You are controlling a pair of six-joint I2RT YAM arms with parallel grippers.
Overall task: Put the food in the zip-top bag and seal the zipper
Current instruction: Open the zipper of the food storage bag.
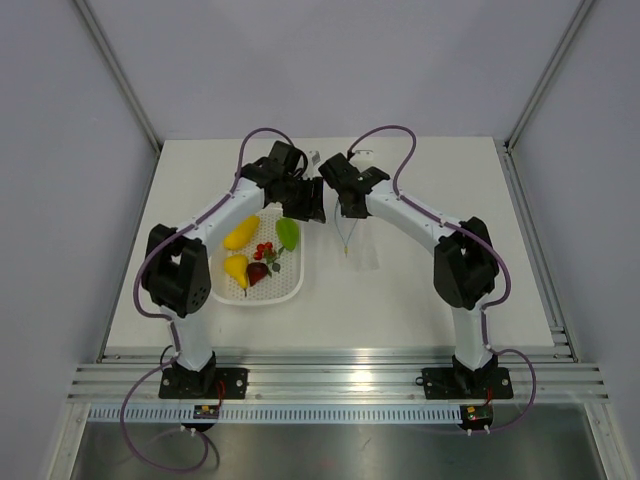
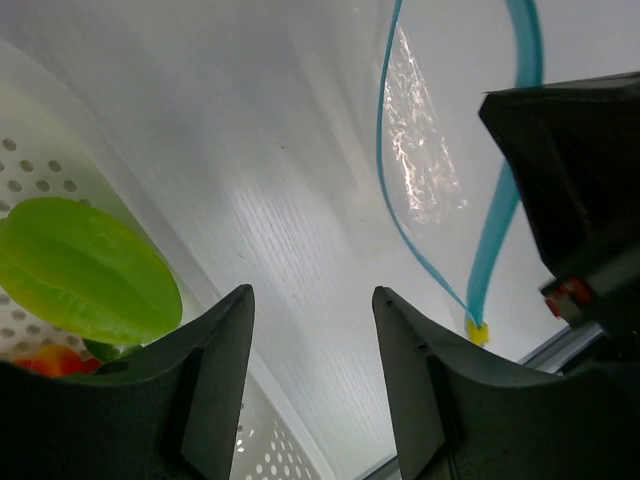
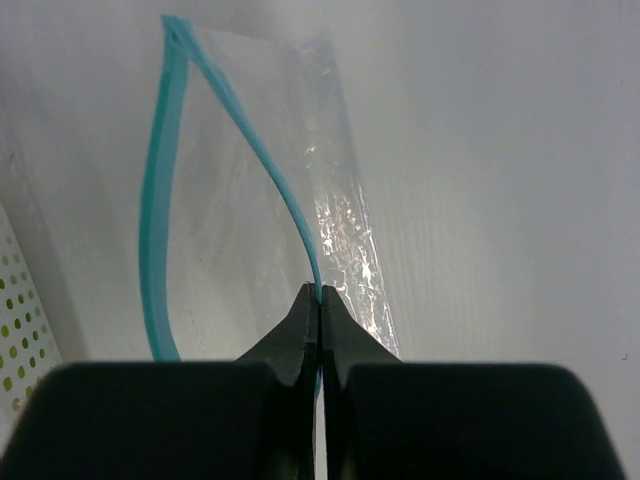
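Two robot arms: one left arm (image 1: 205, 222) and one right arm (image 1: 425, 215). Two grippers, one per arm, the left gripper (image 2: 312, 295) and the right gripper (image 3: 320, 297), each with two fingers, so four fingers in all.

One white perforated basket (image 1: 295, 290).

Five toy food pieces:
- two yellow fruits (image 1: 241, 232) (image 1: 236, 268)
- one green leaf-shaped piece (image 1: 288, 233)
- one dark red fruit (image 1: 257, 273)
- one cluster of tiny red berries (image 1: 264, 250)

One clear zip-top bag (image 3: 240, 220), with one light blue zipper (image 3: 155, 230) and one small yellow tab (image 2: 478, 332) at the zipper's end.
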